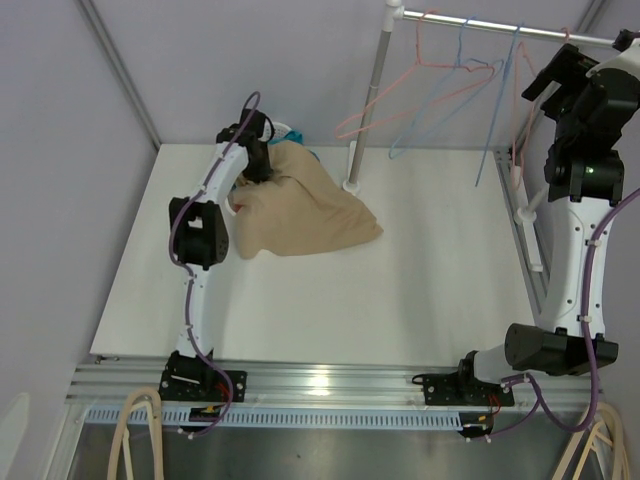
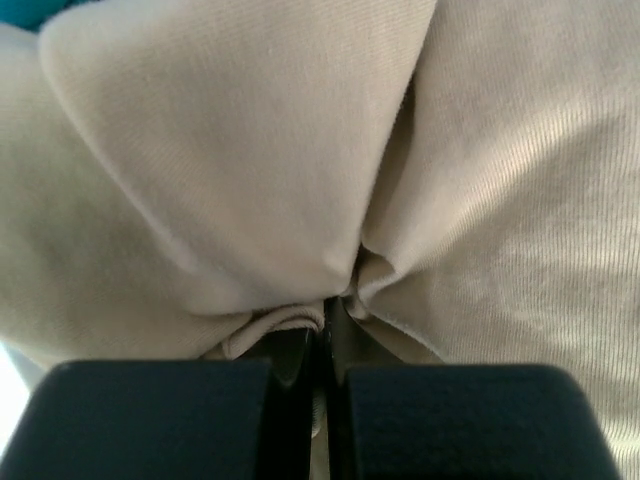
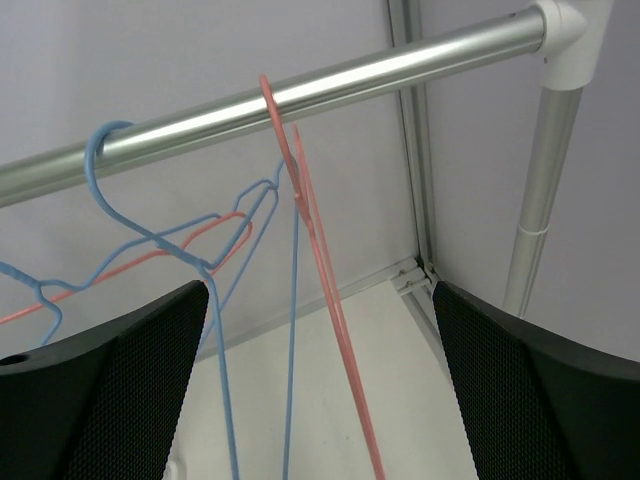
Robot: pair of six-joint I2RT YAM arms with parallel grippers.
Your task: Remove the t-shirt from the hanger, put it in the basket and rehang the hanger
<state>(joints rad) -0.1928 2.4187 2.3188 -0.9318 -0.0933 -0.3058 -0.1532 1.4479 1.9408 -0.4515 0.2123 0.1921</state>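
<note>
A: Two risks, as I read it. The left gripper (image 2: 325, 370) has its jaws pinched tight on a fold of the beige t-shirt (image 1: 300, 215), which lies heaped on the counter (image 1: 430, 290) at the far left, well apart from the rail (image 3: 350, 80). If that arm pulls away without letting go, I'd expect the shirt to drag along.

B: And the other?

A: The right gripper (image 3: 320, 300), up at the far right, has its jaws spread wide with the pink hanger (image 3: 310, 240) hanging between them. A sideways move could catch the wire and tip it off the rail, or tangle it with the blue hanger (image 3: 150, 235) beside it.

B: What does each camera add?

A: The left wrist view shows the pinch itself, with cloth bunched into the shut jaws; from above, the arm hides that. The top view alone shows the whole shirt lying clear of every hanger. A teal something (image 1: 312, 155) peeks out at its far edge. The right wrist view shows how the hooks sit on the rail, but no shirt.
</note>
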